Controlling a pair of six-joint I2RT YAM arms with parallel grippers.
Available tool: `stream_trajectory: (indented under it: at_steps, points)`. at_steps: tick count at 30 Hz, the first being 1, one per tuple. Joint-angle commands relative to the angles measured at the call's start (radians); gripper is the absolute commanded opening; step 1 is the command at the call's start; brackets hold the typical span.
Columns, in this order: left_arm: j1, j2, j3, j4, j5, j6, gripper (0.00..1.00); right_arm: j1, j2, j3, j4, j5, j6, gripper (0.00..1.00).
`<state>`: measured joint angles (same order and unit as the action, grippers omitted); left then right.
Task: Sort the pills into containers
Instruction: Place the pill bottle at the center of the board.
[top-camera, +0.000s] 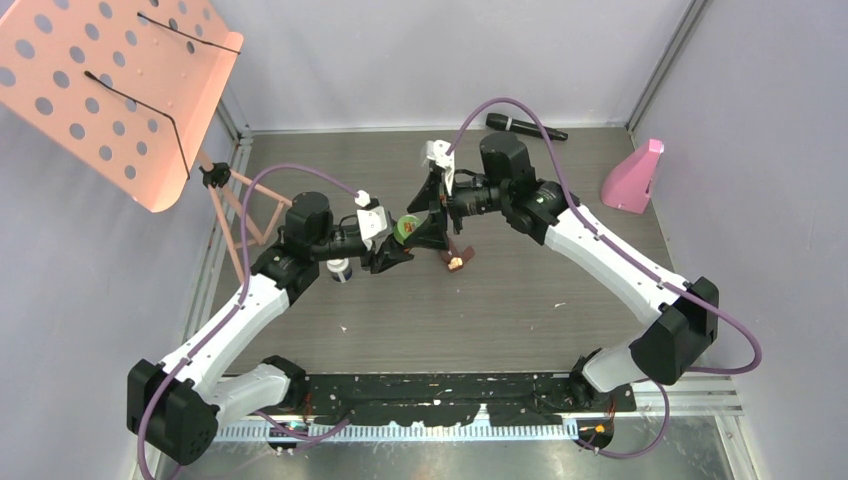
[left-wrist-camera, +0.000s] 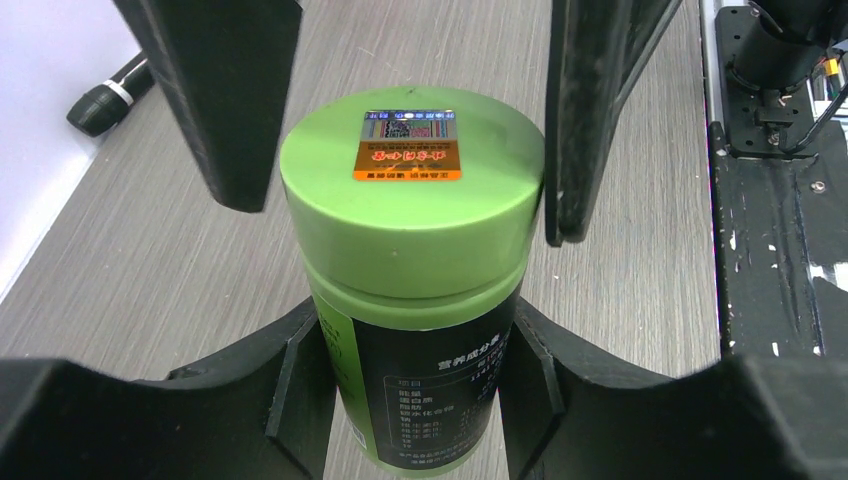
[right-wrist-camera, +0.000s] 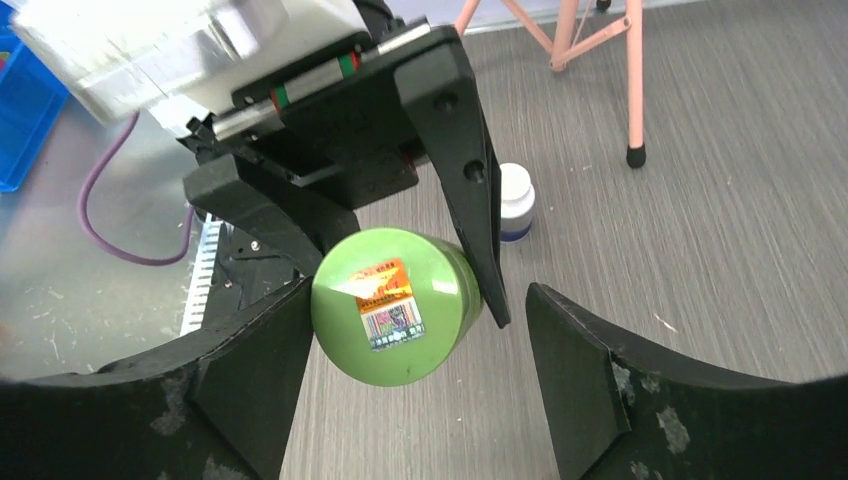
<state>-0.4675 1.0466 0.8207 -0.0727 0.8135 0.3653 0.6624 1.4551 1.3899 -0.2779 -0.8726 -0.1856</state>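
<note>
Above the table, I am clamping the likely light, rigid green-lidded bottle by its body in the left gripper while the right gripper is straddling its slick lid, jaws apart.

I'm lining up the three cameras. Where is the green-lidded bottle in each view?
Top external: green-lidded bottle near the centre, small.
Left wrist: fills the middle, lid at the top.
Right wrist: lower centre, lid facing the camera.
Shared landmark: the left gripper holding it, visible in all three.
</note>
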Motion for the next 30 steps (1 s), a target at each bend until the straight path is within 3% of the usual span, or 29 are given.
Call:
stream_trajectory:
  at_steps: [1,4,10,14,17,20,22,27,30]
  points:
    - [-0.002,-0.022,0.052,0.038,0.031,-0.019,0.0,0.012,-0.024,-0.009,-0.015,0.045,-0.049,0.8]
    - [-0.002,-0.02,0.052,0.05,0.015,-0.021,0.0,0.018,-0.022,-0.011,0.008,0.085,-0.022,0.71]
    - [-0.002,-0.023,0.038,0.097,-0.135,-0.031,0.0,0.043,-0.02,-0.05,0.19,0.207,0.146,0.33]
    - [-0.002,-0.026,0.027,0.123,-0.239,-0.034,0.0,0.102,-0.012,-0.065,0.257,0.444,0.277,0.2]
    - [-0.002,-0.026,0.028,0.124,-0.246,-0.035,0.0,0.149,0.001,-0.055,0.261,0.548,0.358,0.21]
    - [-0.002,-0.028,0.021,0.14,-0.251,-0.046,0.0,0.166,0.029,-0.04,0.235,0.574,0.367,0.51]
    - [-0.002,-0.032,0.013,0.154,-0.255,-0.054,0.0,0.169,0.042,-0.026,0.203,0.591,0.357,0.61]
    - [-0.002,-0.041,0.004,0.166,-0.274,-0.065,0.0,0.17,0.052,0.013,0.115,0.627,0.299,0.63]
    - [-0.001,-0.047,-0.01,0.2,-0.284,-0.081,0.06,0.169,0.064,0.034,0.079,0.63,0.287,0.65]
